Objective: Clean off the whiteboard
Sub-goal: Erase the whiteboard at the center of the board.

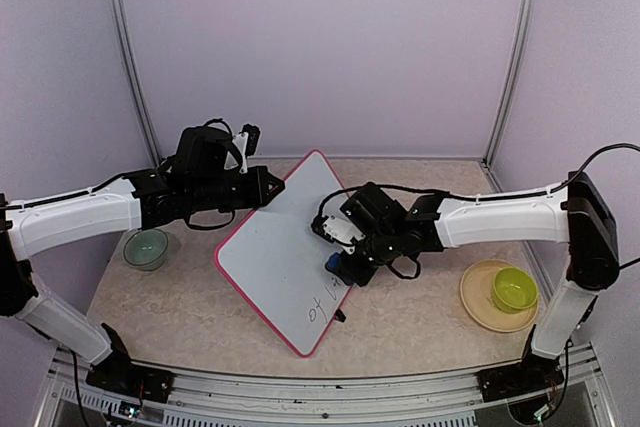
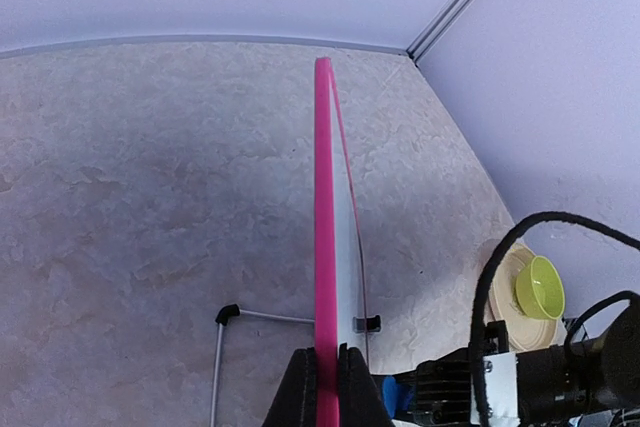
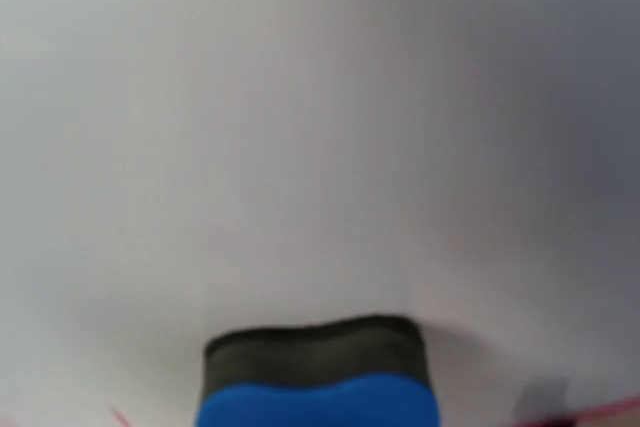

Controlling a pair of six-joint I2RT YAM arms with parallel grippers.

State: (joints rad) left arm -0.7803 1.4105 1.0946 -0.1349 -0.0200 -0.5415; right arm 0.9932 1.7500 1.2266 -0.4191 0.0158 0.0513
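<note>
Whiteboard (image 1: 275, 247): stood tilted at mid-table (image 1: 180, 307), between the two arms, held by its upper edge.
Left gripper (image 1: 270, 188): jaws pressed onto the pink rim, one finger on each face of the board, steadying it.
Right gripper (image 1: 342, 259): jaws clamped on a blue eraser (image 3: 320, 402), its dark felt flat against the white face.
Handwriting (image 1: 322, 309): dark marks lay near the low corner, just below the eraser.
Risk of swing: a hard stroke could probably pivot the board about its single pinch point, or rock it on the wire stand (image 2: 230, 319).
Risk of twist: uneven pressure might turn the eraser in the jaws and lift the felt, leaving streaks.
Risk at corner: a wipe toward the low corner could run off the rim.
</note>
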